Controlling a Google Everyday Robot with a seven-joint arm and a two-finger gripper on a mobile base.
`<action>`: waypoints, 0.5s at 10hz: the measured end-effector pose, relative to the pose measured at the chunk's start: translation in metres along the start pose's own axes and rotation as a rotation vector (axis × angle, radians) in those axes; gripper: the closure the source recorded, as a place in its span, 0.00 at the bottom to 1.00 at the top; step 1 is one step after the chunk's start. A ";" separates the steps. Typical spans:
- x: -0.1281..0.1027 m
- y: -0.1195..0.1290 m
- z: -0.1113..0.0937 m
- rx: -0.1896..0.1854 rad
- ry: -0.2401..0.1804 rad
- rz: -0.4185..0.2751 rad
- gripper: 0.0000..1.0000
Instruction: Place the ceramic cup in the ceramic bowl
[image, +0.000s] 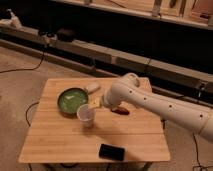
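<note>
Camera view looks down on a light wooden table (60, 142) in a dim room. The white arm (165, 107) reaches in from the right, and its far end is cut off by the right edge of the frame. The gripper (101, 103) is at the arm's rounded tip, low over the middle of the table, just right of the bowl and just behind the cup. It blends into a pale yellowish patch there, and I cannot tell whether it is apart, together or clamped on anything. The ceramic cup (86, 115) stands upright on the tabletop, white, with its round rim facing up. It is just in front of the bowl's right edge, outside it, and whether the 2 touch cannot be made out. The ceramic bowl (71, 101) sits left of centre, showing its glossy green inside and darker rim. 1 flat whitish oval object (92, 87) lies just behind the bowl. A small reddish-brown thing (120, 110) shows under the arm, partly hidden by it. Near the front edge lies 1 flat black slab (111, 151), its face too dark to read. Cables (22, 67) trail over the floor on the left. Behind the table runs a long dark ledge (160, 67). The items on it and on the shelf above are too dim to name.
</note>
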 end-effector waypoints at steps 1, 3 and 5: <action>0.005 -0.001 0.010 -0.014 -0.001 -0.007 0.20; 0.004 -0.004 0.031 -0.043 -0.022 -0.023 0.20; -0.008 -0.005 0.056 -0.076 -0.071 -0.048 0.20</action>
